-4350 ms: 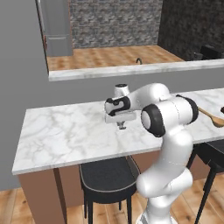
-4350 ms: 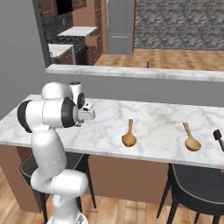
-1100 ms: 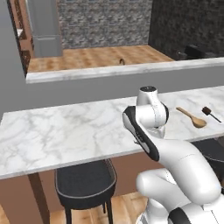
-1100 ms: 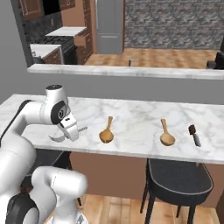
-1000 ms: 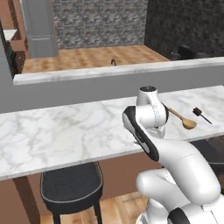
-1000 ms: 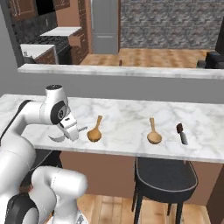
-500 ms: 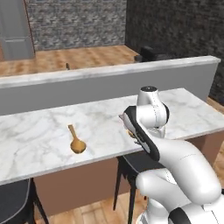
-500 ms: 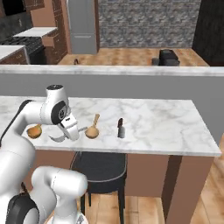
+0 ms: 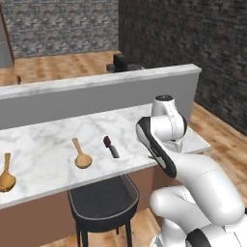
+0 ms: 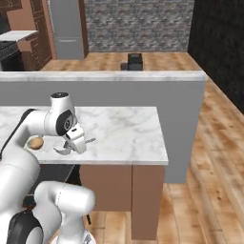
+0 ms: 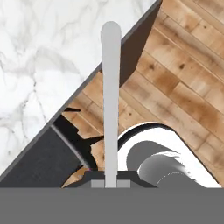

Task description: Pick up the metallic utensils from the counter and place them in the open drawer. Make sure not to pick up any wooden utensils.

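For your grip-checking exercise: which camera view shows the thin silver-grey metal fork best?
The hand view: the thin silver-grey metal fork runs full length up from the shut gripper. The right base view gives a tiny sliver of it.

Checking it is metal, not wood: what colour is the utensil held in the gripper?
Plain silver-grey, no wood tone. The fork shows best in the hand view.
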Motion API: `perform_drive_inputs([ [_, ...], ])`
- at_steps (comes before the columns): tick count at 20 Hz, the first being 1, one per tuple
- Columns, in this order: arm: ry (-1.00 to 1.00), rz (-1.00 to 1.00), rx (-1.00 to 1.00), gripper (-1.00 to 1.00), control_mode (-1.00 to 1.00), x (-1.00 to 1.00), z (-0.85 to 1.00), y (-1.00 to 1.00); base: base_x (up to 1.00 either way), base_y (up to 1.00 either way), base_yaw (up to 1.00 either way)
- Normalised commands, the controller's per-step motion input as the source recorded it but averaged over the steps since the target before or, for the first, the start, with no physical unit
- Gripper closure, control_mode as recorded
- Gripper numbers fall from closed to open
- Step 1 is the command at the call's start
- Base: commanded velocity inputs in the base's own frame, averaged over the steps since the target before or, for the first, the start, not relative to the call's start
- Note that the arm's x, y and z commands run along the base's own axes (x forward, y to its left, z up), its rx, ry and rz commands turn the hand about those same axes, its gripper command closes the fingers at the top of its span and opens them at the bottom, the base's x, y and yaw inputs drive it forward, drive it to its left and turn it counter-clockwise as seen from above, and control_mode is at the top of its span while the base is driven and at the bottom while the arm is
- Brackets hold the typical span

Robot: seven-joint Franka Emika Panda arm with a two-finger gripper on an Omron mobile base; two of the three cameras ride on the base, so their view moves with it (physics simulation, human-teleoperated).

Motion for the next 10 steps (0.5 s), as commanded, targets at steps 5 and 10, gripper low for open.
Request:
perform_drive_inputs([
  [5, 0.0, 0.0, 0.0, 1.0, 1.0, 0.0, 0.0, 0.0, 0.0, -1.0, -0.08],
  [10, 0.0, 0.0, 0.0, 1.0, 1.0, 0.0, 0.0, 0.0, 0.15, -1.0, -0.02],
])
